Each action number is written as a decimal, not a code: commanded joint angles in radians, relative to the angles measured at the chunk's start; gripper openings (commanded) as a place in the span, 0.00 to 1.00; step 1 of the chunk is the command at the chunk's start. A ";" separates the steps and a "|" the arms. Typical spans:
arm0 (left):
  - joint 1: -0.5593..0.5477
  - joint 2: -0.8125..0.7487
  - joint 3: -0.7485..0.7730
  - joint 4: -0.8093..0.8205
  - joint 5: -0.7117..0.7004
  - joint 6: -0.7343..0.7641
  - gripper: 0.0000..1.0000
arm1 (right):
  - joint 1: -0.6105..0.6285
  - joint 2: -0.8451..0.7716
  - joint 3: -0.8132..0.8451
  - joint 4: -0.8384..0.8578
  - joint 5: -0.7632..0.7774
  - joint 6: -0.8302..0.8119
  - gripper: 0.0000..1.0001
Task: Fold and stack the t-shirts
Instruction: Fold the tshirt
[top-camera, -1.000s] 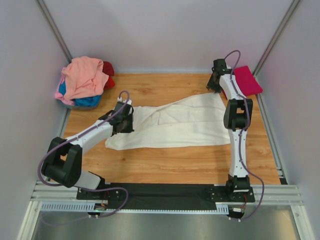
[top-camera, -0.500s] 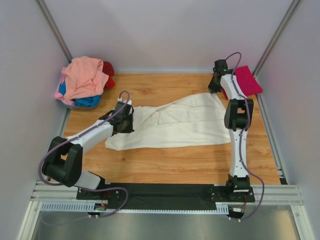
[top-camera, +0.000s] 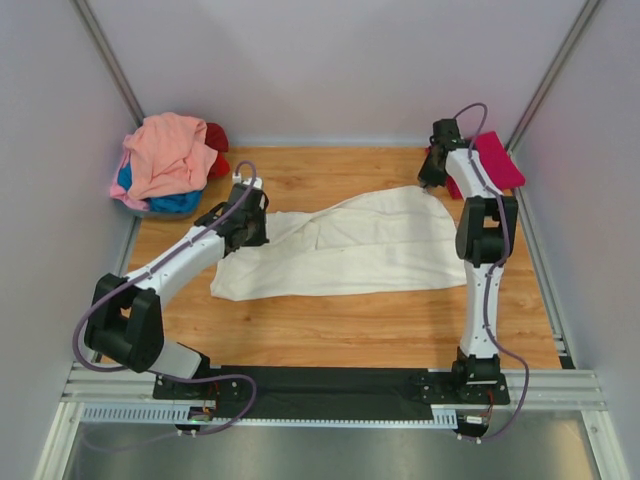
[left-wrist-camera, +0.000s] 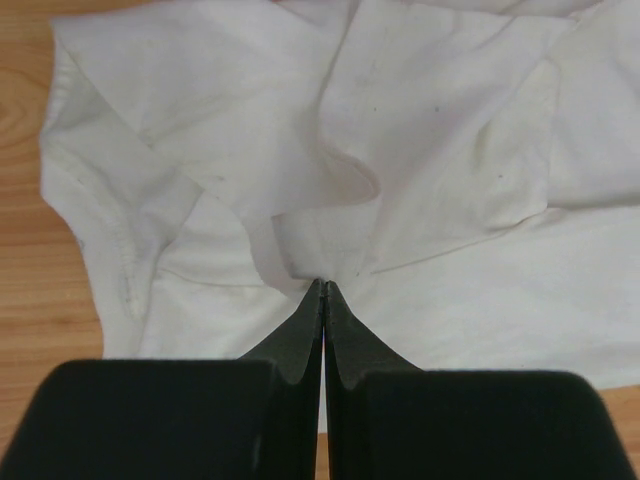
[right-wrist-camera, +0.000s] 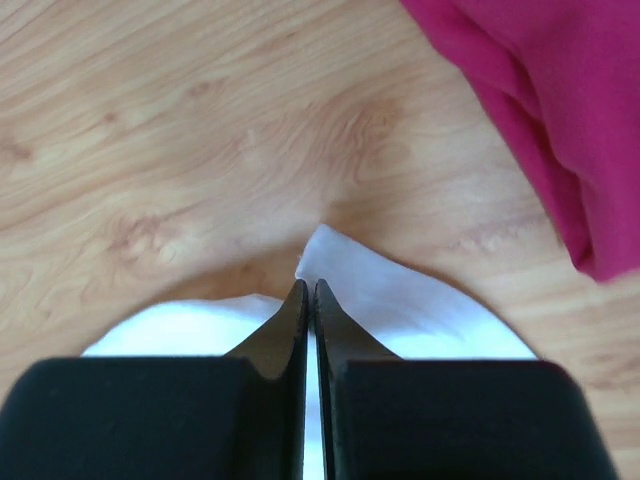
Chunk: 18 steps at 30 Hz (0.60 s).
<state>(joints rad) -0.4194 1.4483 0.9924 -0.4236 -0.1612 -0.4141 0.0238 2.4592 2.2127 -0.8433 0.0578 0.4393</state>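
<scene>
A cream-white t-shirt (top-camera: 350, 248) lies spread across the middle of the wooden table. My left gripper (top-camera: 246, 222) is shut on a bunched fold of the cream-white t-shirt (left-wrist-camera: 420, 150) near its left end; the left gripper (left-wrist-camera: 322, 285) pinches cloth at its tips. At the shirt's far right corner my right gripper (top-camera: 432, 178) is shut on the white cloth (right-wrist-camera: 400, 300); the right gripper (right-wrist-camera: 308, 287) has its tips closed over the hem. A folded magenta t-shirt (top-camera: 492, 160) lies just right of it, the same magenta t-shirt (right-wrist-camera: 540, 120) filling the wrist view's upper right.
At the back left corner sits a heap of t-shirts: salmon-pink (top-camera: 170, 150) on top, blue (top-camera: 170, 202) under it, red (top-camera: 216, 150) behind. Grey walls close in the table (top-camera: 340, 330) on three sides. A metal rail (top-camera: 340, 385) with the arm bases runs along the near edge.
The right gripper has closed on the shirt's far right corner and shifted slightly right. The left gripper has moved away from the base, lifting a fold of the shirt with it.
</scene>
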 joint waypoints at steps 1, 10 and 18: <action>-0.005 -0.028 0.083 -0.046 -0.081 0.011 0.00 | 0.004 -0.196 -0.076 0.082 -0.032 -0.034 0.00; -0.005 -0.054 0.186 -0.112 -0.199 0.040 0.00 | 0.001 -0.411 -0.309 0.144 -0.012 -0.028 0.00; -0.005 -0.126 0.213 -0.178 -0.320 0.058 0.00 | -0.010 -0.543 -0.553 0.217 -0.010 -0.005 0.00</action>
<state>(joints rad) -0.4194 1.3785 1.1629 -0.5636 -0.4004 -0.3824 0.0227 1.9568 1.7123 -0.6750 0.0360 0.4225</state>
